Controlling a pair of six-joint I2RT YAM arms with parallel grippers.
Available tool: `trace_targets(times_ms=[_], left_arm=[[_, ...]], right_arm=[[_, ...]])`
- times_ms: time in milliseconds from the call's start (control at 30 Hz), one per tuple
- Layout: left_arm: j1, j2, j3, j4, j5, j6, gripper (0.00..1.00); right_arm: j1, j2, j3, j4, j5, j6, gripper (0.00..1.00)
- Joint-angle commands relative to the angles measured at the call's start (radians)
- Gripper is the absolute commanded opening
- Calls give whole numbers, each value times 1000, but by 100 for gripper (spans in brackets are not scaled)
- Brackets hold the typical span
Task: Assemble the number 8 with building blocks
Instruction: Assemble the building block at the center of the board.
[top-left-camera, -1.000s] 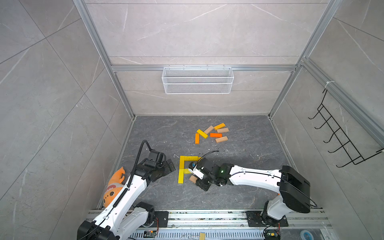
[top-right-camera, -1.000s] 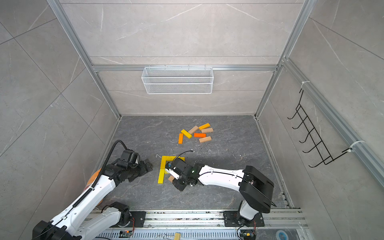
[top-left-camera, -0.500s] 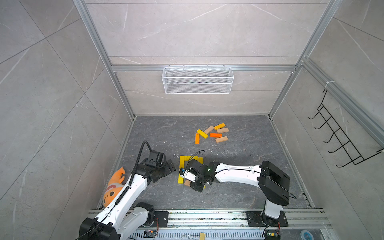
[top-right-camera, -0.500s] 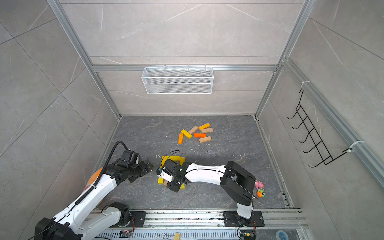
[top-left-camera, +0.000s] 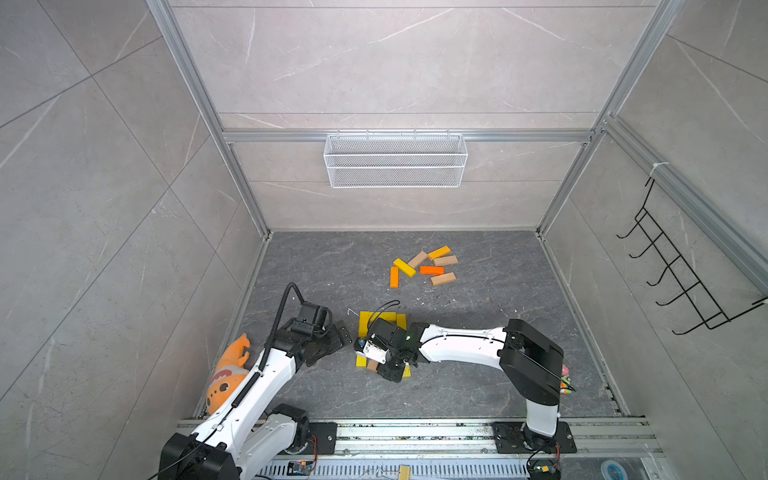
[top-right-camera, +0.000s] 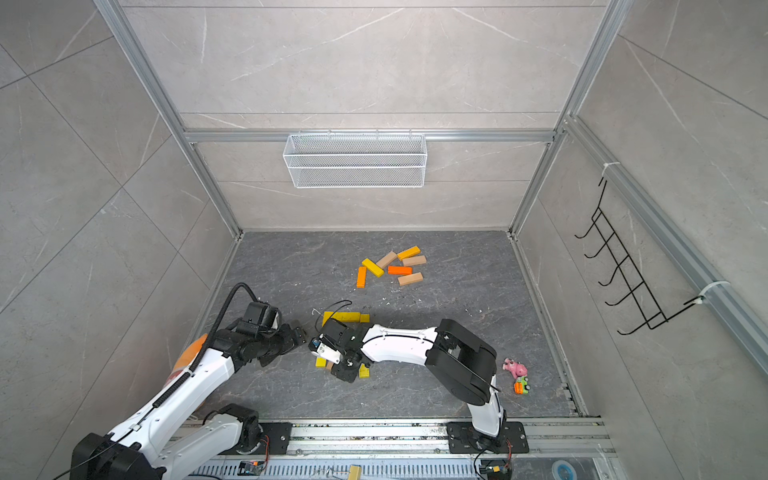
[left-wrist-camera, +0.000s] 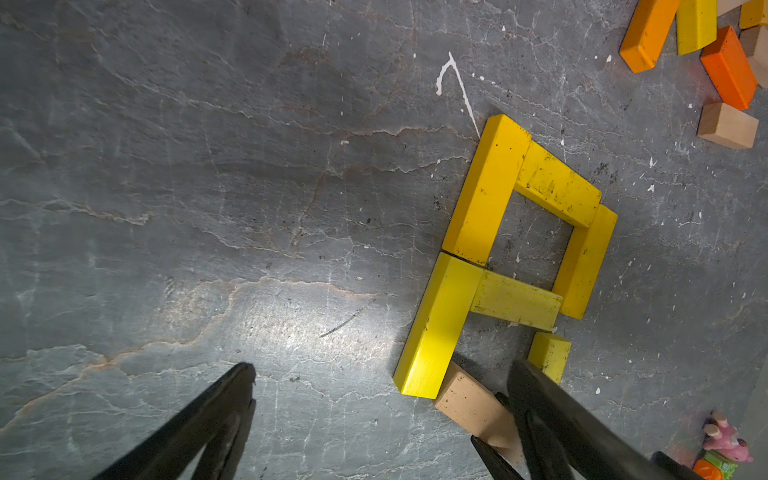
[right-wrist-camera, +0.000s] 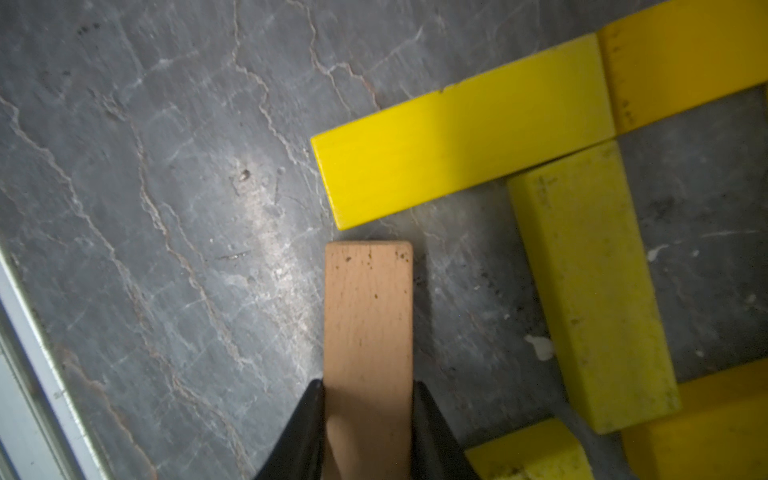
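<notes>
Slate-grey bench (top-left-camera: 457, 395), tiled walls (top-left-camera: 395, 62), six grouped yellow blocks (left-wrist-camera: 486, 195), seven loose blocks (top-left-camera: 432, 270), right end effector (right-wrist-camera: 368, 386) clamping tan block (right-wrist-camera: 368, 299), left end effector (left-wrist-camera: 382, 368) apart

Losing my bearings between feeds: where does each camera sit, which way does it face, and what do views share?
Top views: high above the front rail, facing down at the grey stone-patterned table; left arm and right arm show.
Left wrist: on its arm, facing down past the open left gripper at the yellow wooden block figure.
Right wrist: on its arm, facing down at the tan wooden block held by the right gripper.
Shared: all show that tan block.
</notes>
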Motion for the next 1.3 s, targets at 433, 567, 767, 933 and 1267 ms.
trace_targets(times_ms=[433, 567, 767, 933, 1267], left_arm=[[7, -11, -19, 24, 40, -4, 97], [7, -14, -18, 26, 40, -4, 97], [7, -3, -22, 39, 55, -7, 97], [7, -5, -30, 48, 64, -8, 96], [6, -9, -35, 51, 68, -4, 96]], right_arm=[[7, 7, 11, -41, 72, -33, 56], [22, -4, 2, -55, 114, -40, 54], [39, -19, -17, -51, 198, -38, 49], [38, -29, -25, -29, 256, -35, 48], [56, -24, -4, -6, 197, -19, 51]])
